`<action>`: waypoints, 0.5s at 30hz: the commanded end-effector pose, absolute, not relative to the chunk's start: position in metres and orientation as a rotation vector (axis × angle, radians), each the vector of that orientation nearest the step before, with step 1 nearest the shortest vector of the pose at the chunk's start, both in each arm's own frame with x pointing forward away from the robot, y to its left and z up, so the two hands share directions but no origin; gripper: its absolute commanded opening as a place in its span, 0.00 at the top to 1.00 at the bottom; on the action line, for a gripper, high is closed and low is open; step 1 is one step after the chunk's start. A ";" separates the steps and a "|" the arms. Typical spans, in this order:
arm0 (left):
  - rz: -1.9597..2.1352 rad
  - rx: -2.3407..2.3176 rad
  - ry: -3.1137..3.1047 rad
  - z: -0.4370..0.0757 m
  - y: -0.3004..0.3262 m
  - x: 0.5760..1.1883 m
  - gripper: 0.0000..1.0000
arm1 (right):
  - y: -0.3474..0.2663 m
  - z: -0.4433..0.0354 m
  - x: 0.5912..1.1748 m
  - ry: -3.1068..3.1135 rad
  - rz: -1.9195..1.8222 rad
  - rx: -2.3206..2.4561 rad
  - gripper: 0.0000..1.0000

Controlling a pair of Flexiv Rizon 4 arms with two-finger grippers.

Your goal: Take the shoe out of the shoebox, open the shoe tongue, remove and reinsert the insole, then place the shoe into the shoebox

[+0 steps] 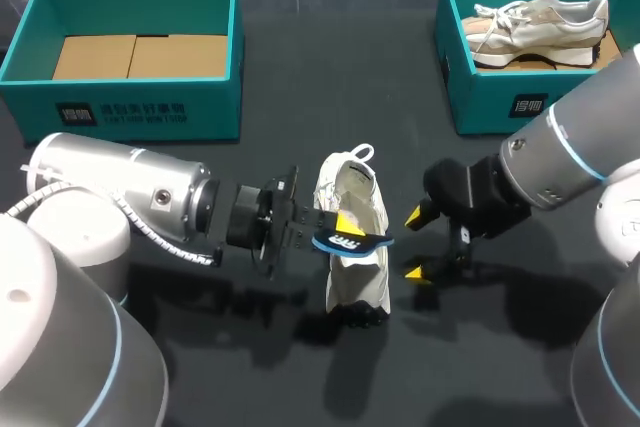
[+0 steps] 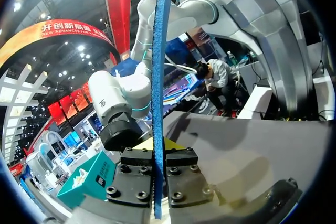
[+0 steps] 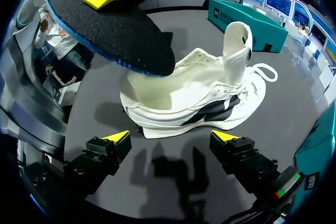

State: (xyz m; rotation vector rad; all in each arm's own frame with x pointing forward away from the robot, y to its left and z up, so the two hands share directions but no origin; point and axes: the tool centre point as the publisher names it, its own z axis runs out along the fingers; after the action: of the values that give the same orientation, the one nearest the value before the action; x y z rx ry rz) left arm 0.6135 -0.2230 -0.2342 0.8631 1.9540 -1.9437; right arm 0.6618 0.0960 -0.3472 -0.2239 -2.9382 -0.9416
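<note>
The left gripper (image 1: pixel 338 229) is clamping the blue insole (image 1: pixel 352 241) in the middle of the frame. In the left wrist view the insole is standing edge-on between its pressed fingers (image 2: pixel 137 178). The insole is hanging over the opening of the white shoe (image 1: pixel 350 187), which is standing on its sole on the dark table (image 1: pixel 300 77), toe toward the top edge. The right gripper (image 1: pixel 416 244) is waiting just right of the shoe, its fingers wide apart and holding nothing. The left box (image 1: pixel 140 107) is sitting at the upper left. The right box (image 1: pixel 500 102), at the upper right, is holding a second shoe (image 1: pixel 540 22).
</note>
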 end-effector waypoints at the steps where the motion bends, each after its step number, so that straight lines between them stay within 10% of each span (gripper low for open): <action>1: -1.940 0.876 1.944 -0.242 -0.229 0.617 1.00 | 0.112 -0.351 0.665 -2.943 -0.877 -0.260 0.00; 15: -1.914 0.862 1.960 -0.243 -0.228 0.618 1.00 | 0.116 -0.354 0.663 -2.965 -0.867 -0.261 0.00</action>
State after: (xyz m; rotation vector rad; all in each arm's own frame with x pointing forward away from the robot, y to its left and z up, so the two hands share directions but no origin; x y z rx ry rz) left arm 0.6201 -0.2271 -0.2434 0.8731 1.9533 -1.9221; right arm 0.6646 0.1155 -0.3515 -0.2592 -2.9618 -0.8669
